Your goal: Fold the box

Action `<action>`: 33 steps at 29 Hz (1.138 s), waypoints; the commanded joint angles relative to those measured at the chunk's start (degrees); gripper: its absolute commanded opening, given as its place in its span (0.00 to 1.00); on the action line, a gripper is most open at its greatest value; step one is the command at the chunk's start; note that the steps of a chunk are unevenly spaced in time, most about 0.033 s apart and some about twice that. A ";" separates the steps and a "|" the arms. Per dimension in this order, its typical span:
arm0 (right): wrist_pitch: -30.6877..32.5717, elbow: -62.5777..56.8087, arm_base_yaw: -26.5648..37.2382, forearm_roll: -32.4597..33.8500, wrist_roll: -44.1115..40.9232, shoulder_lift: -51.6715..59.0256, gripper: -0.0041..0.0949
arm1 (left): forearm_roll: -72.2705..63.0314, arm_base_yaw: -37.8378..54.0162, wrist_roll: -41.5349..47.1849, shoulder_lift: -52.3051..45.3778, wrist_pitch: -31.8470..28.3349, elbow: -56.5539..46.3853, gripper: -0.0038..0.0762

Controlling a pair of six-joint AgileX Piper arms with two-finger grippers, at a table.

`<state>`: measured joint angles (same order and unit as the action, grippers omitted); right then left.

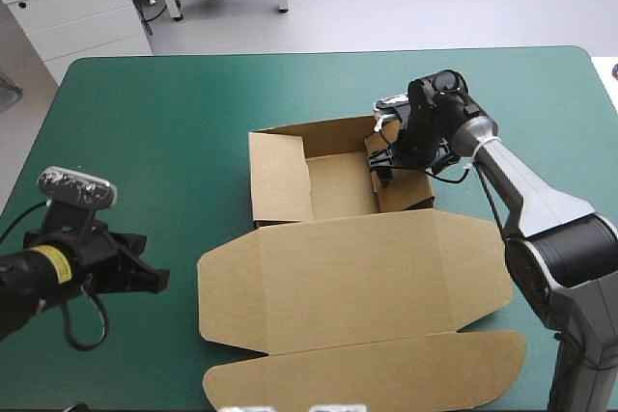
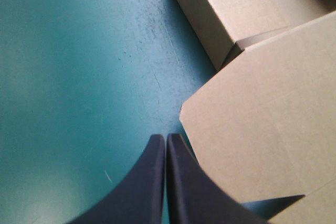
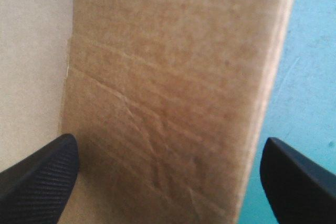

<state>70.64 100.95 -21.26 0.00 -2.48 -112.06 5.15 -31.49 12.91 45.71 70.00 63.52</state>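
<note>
Two black fingers of the left gripper met in one pointed arch, pressed together with nothing between them, over bare teal-green cover. Just ahead of their tips lay a corner of the lid of the brown box. Farther ahead stood an outer wall of the tray. That wrist view could not settle whether the tips touched the board. The high view showed a strip of cover between this gripper and the lid's left edge.

The right gripper had its fingers spread wide, gripping nothing. The tray's right wall stood upright between them. One finger was on the tray's paler inner side and the other outside, over the cover. Whether either pad touched the wall could not be told. Only the high view placed this gripper, at the tray's right wall near its far corner.

The box sat somewhat right of the table's middle. Its open tray lay toward the far edge, and the lid lay flat toward the near edge. The lid's rounded front flap lay nearest the robot. Wide bare cover lay left of the box and beyond the tray up to the far edge. On the right, a narrower band of cover ran to the table's edge, and the right arm crossed it.
</note>
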 commanded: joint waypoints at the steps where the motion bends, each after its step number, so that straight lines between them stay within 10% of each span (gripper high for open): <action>1: 1.19 1.08 0.09 -0.41 0.01 3.04 0.80 | 0.63 0.10 -0.08 -5.67 -4.51 -3.68 0.04; 7: 1.19 1.08 0.09 -0.80 0.16 3.04 0.06 | 0.63 0.10 -0.08 -14.15 -4.83 -9.91 0.04; 15: 1.19 2.32 4.01 -1.61 3.61 4.59 0.02 | 0.63 0.10 -0.08 -20.17 -4.67 -12.43 0.04; 33: -7.58 7.56 42.02 -2.18 5.92 4.42 0.02 | 1.85 0.10 -0.08 -21.27 -4.61 -12.76 0.04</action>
<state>66.43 106.64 18.33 -0.82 3.13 -110.03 5.63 -31.49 12.91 23.80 68.96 49.59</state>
